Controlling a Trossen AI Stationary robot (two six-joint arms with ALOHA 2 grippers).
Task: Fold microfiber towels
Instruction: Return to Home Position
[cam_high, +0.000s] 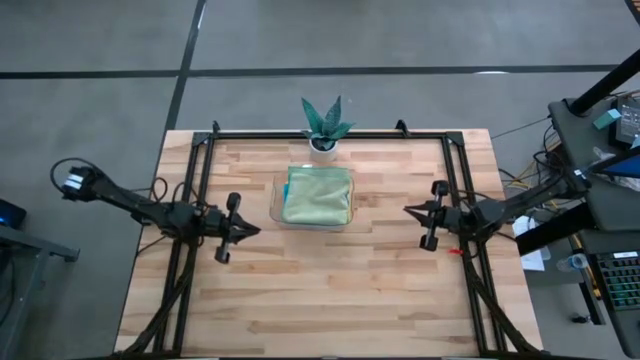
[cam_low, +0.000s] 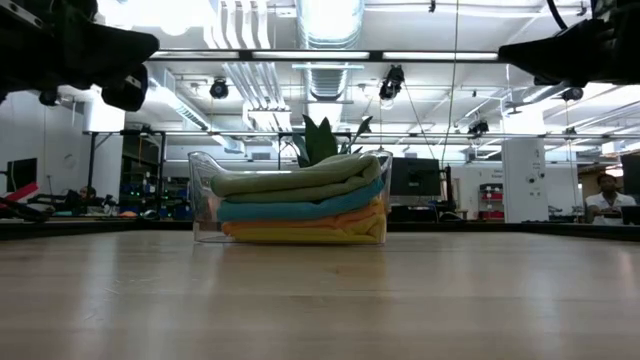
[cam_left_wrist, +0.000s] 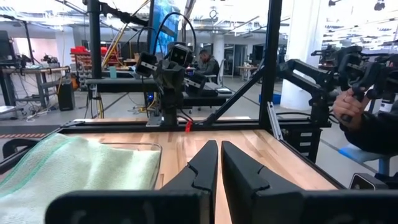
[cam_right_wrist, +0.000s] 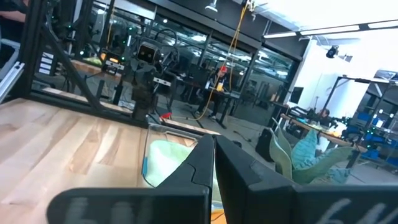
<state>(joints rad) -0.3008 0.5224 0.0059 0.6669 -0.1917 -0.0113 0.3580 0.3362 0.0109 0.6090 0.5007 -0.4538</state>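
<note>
Where towels are stacked: in tray
Left claw: clenched, left of tray
Right claw: clenched, opposite side

1. Grey concrete floor with dark seams surrounds the pale butcher-block wooden tabletop.
2. White ceiling ducts and bright strip lights run overhead.
3. Cluttered workbenches line the far side.
</note>
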